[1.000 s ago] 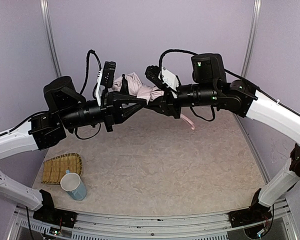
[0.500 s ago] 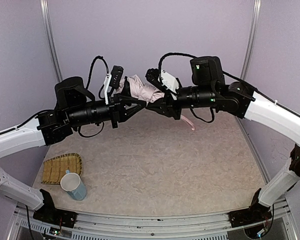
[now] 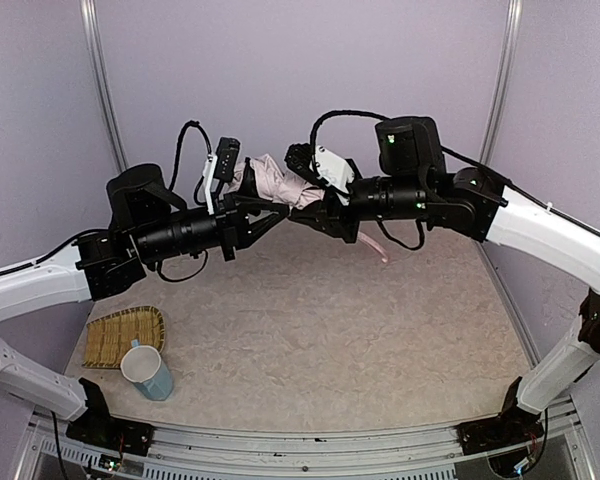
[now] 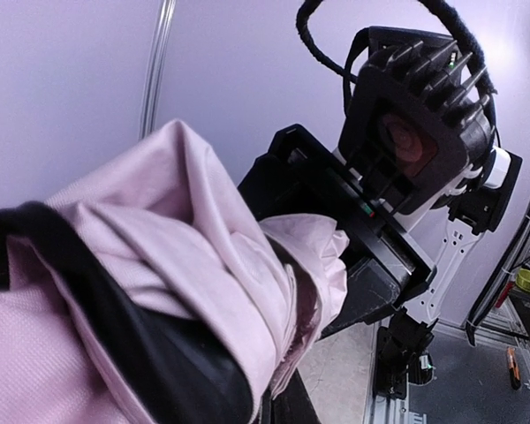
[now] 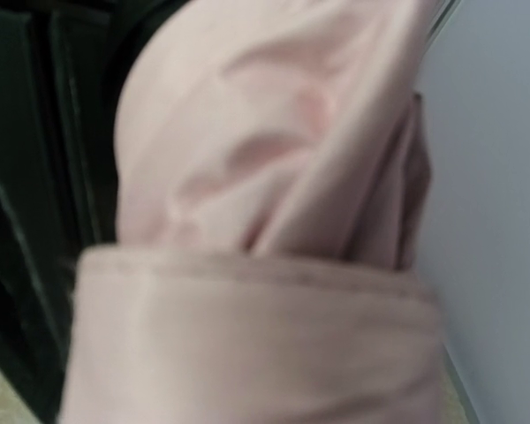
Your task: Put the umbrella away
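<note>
The umbrella [image 3: 275,180] hangs in the air above the back of the table, a folded bundle of pale pink fabric held between both arms. My left gripper [image 3: 271,206] is shut on its left end. In the left wrist view the pink folds with black lining [image 4: 159,291] fill the left half and cover most of my fingers. My right gripper [image 3: 313,203] is shut around the bundle from the right. The umbrella's curved pink handle sticks out below it. Blurred pink fabric [image 5: 265,265] fills the right wrist view and hides those fingers.
A woven bamboo tray [image 3: 125,335] lies at the table's near left, with a blue and white mug [image 3: 147,372] in front of it. The right arm's wrist camera [image 4: 415,141] sits close behind the umbrella. Purple walls and metal posts enclose the table.
My left arm has turned at the wrist and moved slightly down. The umbrella and my right gripper have shifted slightly down. Both grips hold.
</note>
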`<state>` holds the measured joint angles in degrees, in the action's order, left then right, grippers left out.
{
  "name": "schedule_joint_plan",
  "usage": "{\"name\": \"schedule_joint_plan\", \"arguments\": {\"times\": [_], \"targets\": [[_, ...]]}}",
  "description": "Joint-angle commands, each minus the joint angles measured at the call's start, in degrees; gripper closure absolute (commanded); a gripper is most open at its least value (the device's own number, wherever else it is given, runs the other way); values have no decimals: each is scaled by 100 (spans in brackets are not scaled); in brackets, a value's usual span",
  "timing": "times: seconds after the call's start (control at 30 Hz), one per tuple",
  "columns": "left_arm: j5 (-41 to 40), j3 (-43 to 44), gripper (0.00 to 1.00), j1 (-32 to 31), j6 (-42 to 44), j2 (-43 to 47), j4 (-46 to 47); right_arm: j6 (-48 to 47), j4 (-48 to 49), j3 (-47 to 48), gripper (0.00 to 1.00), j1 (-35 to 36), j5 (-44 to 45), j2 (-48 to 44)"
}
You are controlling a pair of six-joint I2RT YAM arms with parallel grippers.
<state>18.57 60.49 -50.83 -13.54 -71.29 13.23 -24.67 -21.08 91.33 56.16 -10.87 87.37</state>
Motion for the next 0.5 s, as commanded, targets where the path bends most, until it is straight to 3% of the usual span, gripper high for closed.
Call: {"name": "schedule_joint_plan", "arguments": {"times": [0.0, 0.17, 0.47], "targets": [[-1789, -245, 100, 346, -50, 80, 414, -232, 182, 6, 100, 505, -1133, -112], [-1995, -283, 99, 346, 89, 83, 391, -215, 320, -73, 100, 531, -1244, -122], [-2294, -386, 65, 385, 422, 39, 216, -182, 567, -199, 100, 532, -1242, -300]]}}
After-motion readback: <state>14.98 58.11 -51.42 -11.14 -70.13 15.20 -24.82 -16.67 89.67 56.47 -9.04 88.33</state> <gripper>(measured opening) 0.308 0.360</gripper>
